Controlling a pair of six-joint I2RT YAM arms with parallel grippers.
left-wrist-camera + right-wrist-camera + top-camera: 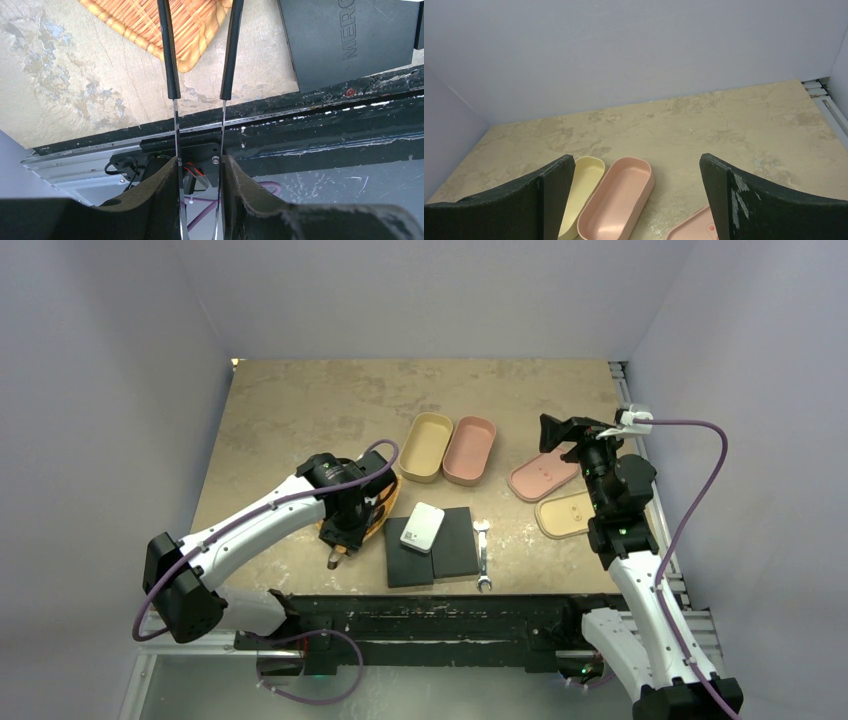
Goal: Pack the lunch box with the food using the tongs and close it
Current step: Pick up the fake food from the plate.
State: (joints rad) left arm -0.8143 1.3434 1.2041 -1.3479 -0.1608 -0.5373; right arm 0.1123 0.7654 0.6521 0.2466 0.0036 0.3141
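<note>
Silver metal tongs [172, 60] were pinched at the handle end between the fingers of the left gripper [200, 170]. The two thin arms were held apart and roughly parallel. Their black-sleeved parts were seen over a corner of a woven wicker basket [197, 30], with the tips cut off by the frame edge. Most of the basket was hidden by the left arm, and the food could not be made out.

A yellow lunch box [427, 447] and a pink lunch box [470, 450] were set touching side by side at mid-table, both open and both empty. A pink lid [543, 477] and a tan lid [568, 514] were laid flat to the right of them, near each other. The right gripper [638, 160] was held above the lids, spread wide with nothing in it.

Two black boxes [455, 542] were placed side by side near the front edge, with a small white device [422, 528] resting on them. A silver wrench [482, 558] was laid just beside them on the right.

The table [300, 420] was a mottled beige, stone-look surface edged at the front by a scuffed black rail [430, 605]. It was enclosed by pale lavender-grey walls [420, 300]. Purple cables [700, 440] were looped along both arms.
</note>
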